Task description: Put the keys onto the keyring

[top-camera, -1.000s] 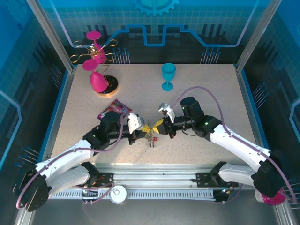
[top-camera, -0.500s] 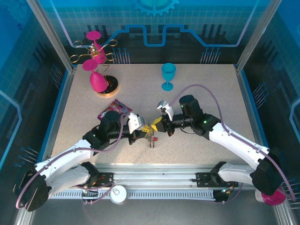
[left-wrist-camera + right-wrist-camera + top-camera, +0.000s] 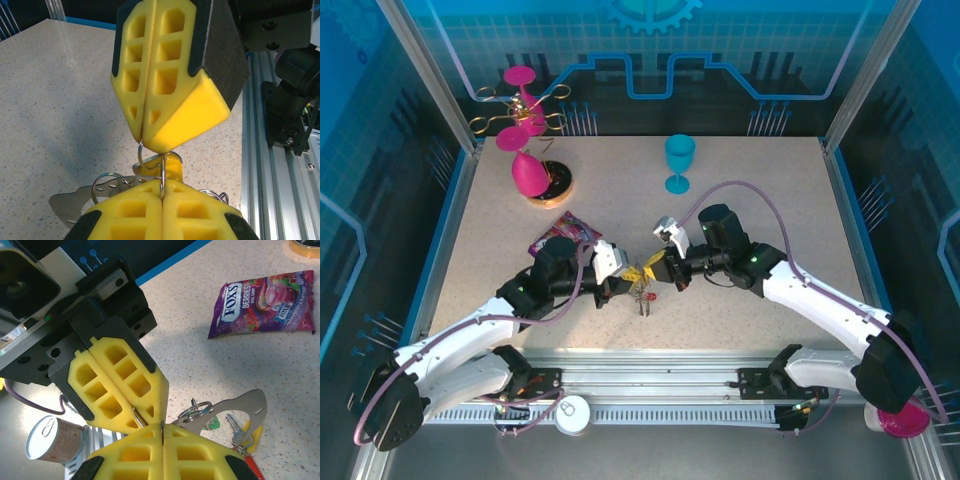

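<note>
You're mid-threading here: the left gripper [image 3: 161, 192] has its yellow pads pressed together on the thin wire of the keyring [image 3: 161, 169], and the right gripper [image 3: 163, 432] is clamped shut on a second ring from the opposite side, so both hang off the table between the two tips. The keys [image 3: 234, 426] dangle just below by the green tag [image 3: 214, 424] and a flat silver plate [image 3: 245, 405]; whether any key sits on the wire, I can't tell. Your next move, I'd judge, is a small twist to part the coil without losing either grip.
</note>
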